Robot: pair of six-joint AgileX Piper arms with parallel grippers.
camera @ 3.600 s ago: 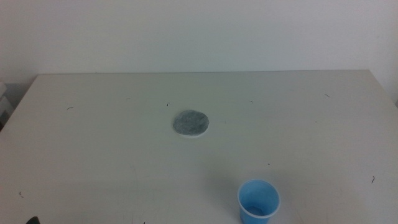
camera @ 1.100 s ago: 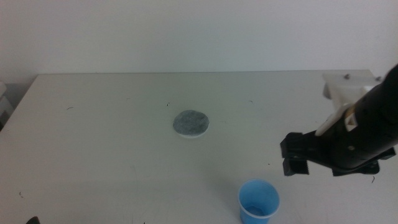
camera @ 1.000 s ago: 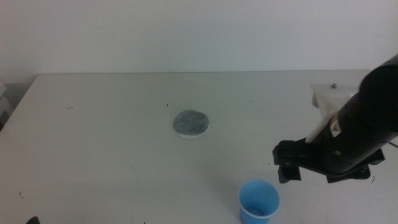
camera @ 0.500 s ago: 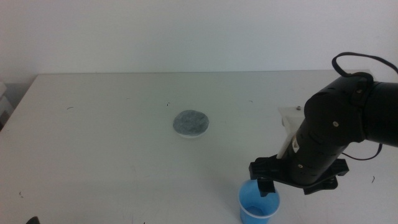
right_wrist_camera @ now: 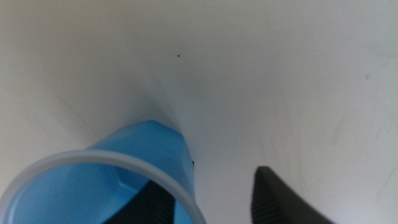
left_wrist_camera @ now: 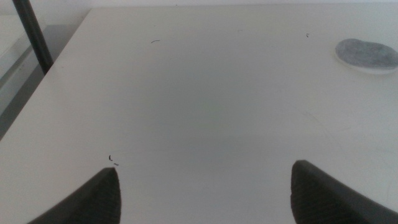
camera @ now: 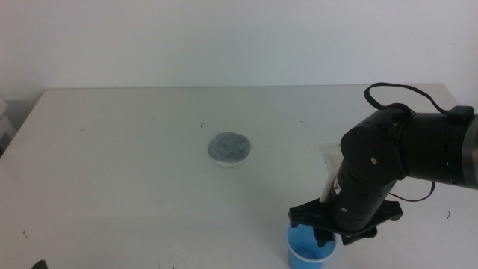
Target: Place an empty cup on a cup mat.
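The blue cup point(camera: 305, 251) stands upright near the table's front edge, right of centre, partly hidden by my right arm. My right gripper point(camera: 323, 233) is down at its rim. In the right wrist view the gripper point(right_wrist_camera: 211, 186) is open, with one jaw inside the cup point(right_wrist_camera: 143, 155) and the other outside, so the cup's wall lies between them. The grey cup mat point(camera: 229, 148) lies bare at the table's middle, well to the left of and behind the cup. It also shows in the left wrist view point(left_wrist_camera: 367, 54). My left gripper point(left_wrist_camera: 205, 173) is open and empty, well above the table's front left.
The white table point(camera: 112, 172) ends at a wall behind. A dark post point(left_wrist_camera: 34, 37) stands off the table's left edge. The right arm's cable point(camera: 388, 88) loops above its wrist.
My right arm came in from the right, swung left and down, and now has its jaws at the cup's rim. The cup and mat have not moved.
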